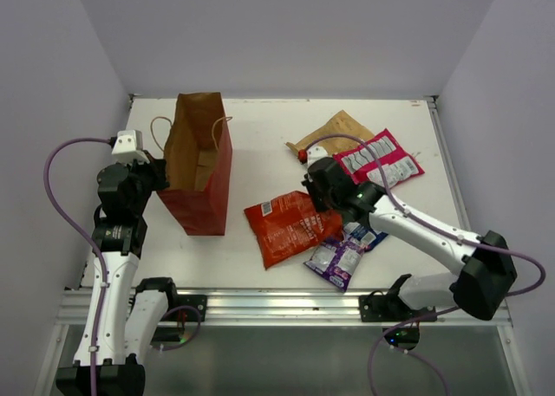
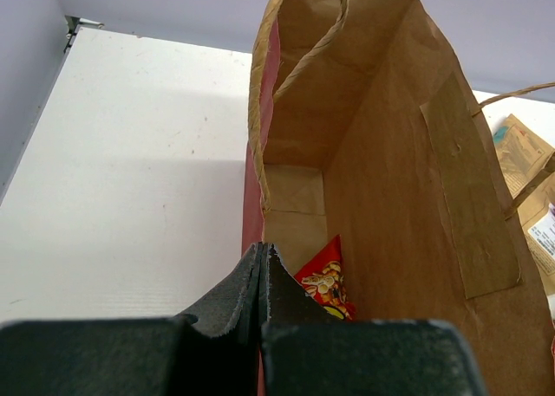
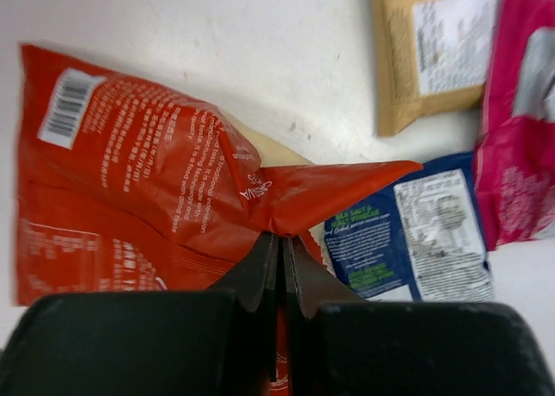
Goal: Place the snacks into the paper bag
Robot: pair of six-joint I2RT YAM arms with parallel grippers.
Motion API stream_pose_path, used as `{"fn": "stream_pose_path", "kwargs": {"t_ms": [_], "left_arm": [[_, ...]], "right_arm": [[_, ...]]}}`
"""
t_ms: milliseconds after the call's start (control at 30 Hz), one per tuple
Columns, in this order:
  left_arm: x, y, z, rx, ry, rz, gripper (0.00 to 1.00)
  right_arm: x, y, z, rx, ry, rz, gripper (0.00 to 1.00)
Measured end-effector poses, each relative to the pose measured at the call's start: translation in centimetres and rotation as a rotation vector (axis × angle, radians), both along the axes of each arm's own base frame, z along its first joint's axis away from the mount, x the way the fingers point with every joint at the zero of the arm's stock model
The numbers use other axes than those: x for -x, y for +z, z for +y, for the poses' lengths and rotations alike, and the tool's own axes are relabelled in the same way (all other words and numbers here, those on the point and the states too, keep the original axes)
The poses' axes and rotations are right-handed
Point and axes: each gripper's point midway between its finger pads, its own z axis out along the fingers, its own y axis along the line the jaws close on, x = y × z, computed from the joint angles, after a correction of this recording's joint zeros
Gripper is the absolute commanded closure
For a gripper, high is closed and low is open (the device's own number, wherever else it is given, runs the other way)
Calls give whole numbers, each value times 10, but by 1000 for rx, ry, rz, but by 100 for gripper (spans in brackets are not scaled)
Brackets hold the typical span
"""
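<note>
The paper bag [image 1: 208,197] stands upright at the left, red outside, brown inside. My left gripper [image 1: 159,178] is shut on its left wall; in the left wrist view the gripper [image 2: 261,250] pinches the rim of the bag [image 2: 390,153]. A small red triangular packet [image 2: 325,283] lies on the bag's floor. My right gripper [image 1: 314,191] is shut on a fold of the large orange-red packet [image 1: 286,227], which also shows in the right wrist view [image 3: 130,179] at the gripper [image 3: 279,237]. The blue-white packet [image 3: 408,231] lies partly under it.
On the white table [image 1: 260,127], the tan-brown packet [image 1: 334,132] and the pink packet [image 1: 381,160] lie at the back right, and the purple-silver packet [image 1: 336,259] near the front. A metal rail [image 1: 286,302] runs along the near edge. Walls enclose three sides.
</note>
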Motion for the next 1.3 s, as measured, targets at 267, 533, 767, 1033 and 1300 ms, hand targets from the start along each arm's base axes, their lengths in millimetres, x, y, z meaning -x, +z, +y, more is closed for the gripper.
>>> {"fn": "stream_pose_path", "kwargs": {"t_ms": [267, 533, 767, 1033, 1300], "left_arm": [[0, 0, -2, 0, -5, -2, 100], [0, -5, -3, 0, -12, 5, 100], [1, -5, -6, 0, -20, 5, 100], [2, -3, -10, 0, -32, -3, 100], [4, 0, -12, -2, -37, -13, 100]], "right_arm": [[-28, 174, 13, -149, 36, -291, 100], [-52, 313, 40, -257, 67, -528, 100], [-69, 405, 95, -324, 126, -713, 100], [-46, 448, 131, -412, 206, -842, 100], [-61, 460, 164, -494, 218, -917, 100]]}}
